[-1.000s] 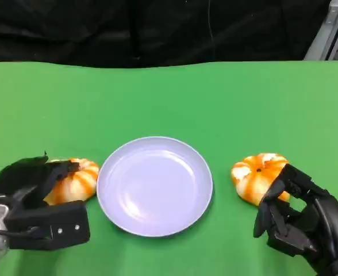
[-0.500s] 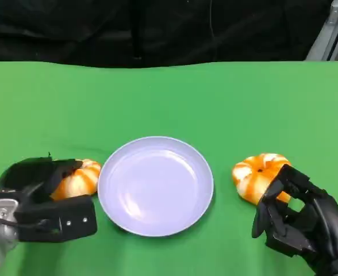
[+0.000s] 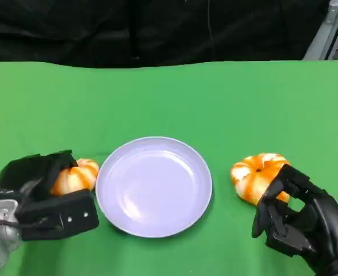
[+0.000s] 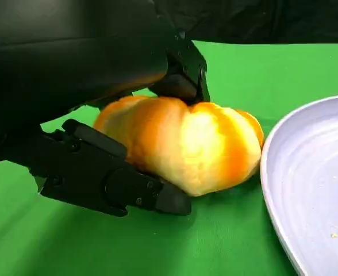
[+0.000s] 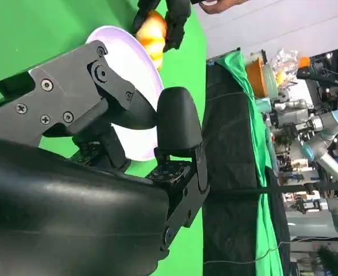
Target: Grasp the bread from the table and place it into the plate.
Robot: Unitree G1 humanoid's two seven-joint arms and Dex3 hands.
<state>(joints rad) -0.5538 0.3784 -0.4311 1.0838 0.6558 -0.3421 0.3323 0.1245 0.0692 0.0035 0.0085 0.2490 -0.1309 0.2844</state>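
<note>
Green table with lavender plate between two orange-striped bread rolls.

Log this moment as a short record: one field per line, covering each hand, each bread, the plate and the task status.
left hand: closed around the left bread, fingers above and below it
left bread: resting on the green table, just beside the plate's rim
right hand: fingers shut and empty, right beside the right bread
right bread: on the table, right of the plate, not held
plate: between the two breads, nothing on it
task status: left bread grasped, not yet lifted into the plate
</note>
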